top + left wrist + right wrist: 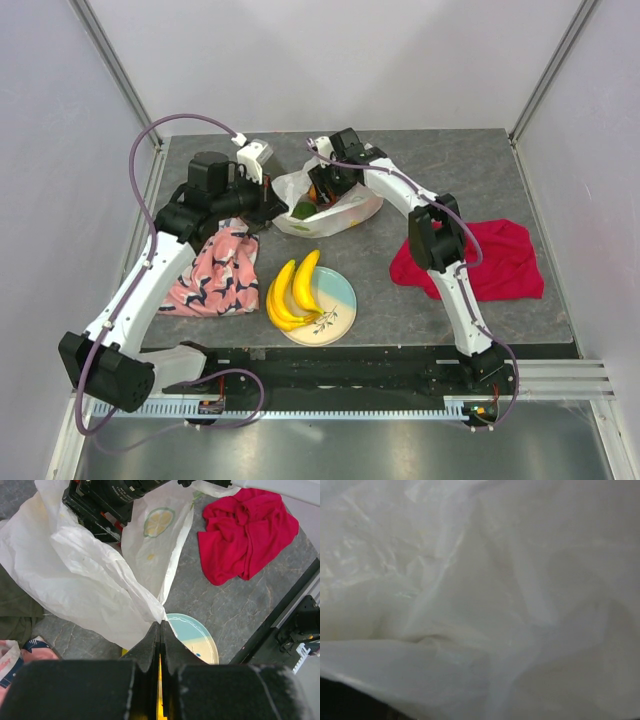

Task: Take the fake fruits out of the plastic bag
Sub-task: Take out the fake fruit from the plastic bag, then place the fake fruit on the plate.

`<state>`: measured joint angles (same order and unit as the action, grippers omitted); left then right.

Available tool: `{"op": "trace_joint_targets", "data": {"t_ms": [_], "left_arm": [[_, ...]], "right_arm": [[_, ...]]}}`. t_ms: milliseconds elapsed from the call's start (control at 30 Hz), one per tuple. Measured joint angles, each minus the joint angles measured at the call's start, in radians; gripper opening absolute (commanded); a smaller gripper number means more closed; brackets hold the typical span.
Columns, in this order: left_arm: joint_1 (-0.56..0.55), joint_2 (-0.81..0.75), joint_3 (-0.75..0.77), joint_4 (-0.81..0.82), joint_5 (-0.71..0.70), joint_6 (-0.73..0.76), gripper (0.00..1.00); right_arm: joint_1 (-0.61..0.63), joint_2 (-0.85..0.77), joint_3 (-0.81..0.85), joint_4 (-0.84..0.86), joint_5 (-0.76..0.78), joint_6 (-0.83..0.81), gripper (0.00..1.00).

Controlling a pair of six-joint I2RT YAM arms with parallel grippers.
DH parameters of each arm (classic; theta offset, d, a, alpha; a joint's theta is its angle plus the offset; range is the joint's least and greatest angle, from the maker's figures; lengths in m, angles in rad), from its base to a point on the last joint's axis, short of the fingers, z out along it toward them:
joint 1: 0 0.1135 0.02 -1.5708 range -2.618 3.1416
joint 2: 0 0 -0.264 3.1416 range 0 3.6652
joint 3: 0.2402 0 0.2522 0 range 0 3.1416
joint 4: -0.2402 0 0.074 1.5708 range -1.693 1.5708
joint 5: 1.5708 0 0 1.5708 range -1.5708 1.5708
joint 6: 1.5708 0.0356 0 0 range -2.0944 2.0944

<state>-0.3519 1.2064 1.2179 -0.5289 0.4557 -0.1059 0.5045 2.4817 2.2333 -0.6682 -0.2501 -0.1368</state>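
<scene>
The left gripper (160, 626) is clenched tight on a pinch of the plastic bag (85, 575); the thin white film fans up and away from its fingertips, so the bag lies just ahead of it, touching it at that one fold. The right gripper (326, 188) reaches down into the bag's mouth from the far side; its own camera shows nothing but white plastic pressed close, but its jaws stand apart. A green fruit (302, 211) sits inside the bag, between the two grippers and just beside the right one. Three bananas (293, 290) lie on a plate (338, 318) nearer the arm bases than the left gripper, apart from the bag. A red cloth (490, 260) lies by the right arm's elbow; a pink cloth (215, 275) lies under the left arm.
</scene>
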Motion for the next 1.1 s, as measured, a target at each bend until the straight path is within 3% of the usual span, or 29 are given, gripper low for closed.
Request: {"op": "trace_joint_targets", "data": {"t_ms": [167,367,533,733,933,1100], "left_arm": [[-0.004,0.037,0.001,0.018,-0.002,0.011,0.02],[-0.004,0.074,0.000,0.046,-0.010,0.041,0.02],[-0.004,0.075,0.000,0.090,-0.011,0.060,0.02],[-0.004,0.074,0.000,0.150,-0.011,0.062,0.02],[-0.003,0.042,-0.008,0.196,-0.018,0.063,0.02],[0.011,-0.035,-0.012,0.196,-0.018,0.068,0.02]], "right_arm": [[-0.010,-0.117,-0.129,0.033,0.002,-0.023,0.54],[-0.024,-0.493,-0.397,0.054,-0.074,-0.103,0.50],[-0.024,-0.760,-0.527,0.054,-0.154,-0.166,0.50],[0.023,-0.901,-0.627,-0.072,-0.244,-0.291,0.49],[0.230,-1.017,-0.873,-0.193,-0.280,-0.393,0.50],[0.258,-0.986,-0.975,-0.180,-0.267,-0.384,0.51]]}}
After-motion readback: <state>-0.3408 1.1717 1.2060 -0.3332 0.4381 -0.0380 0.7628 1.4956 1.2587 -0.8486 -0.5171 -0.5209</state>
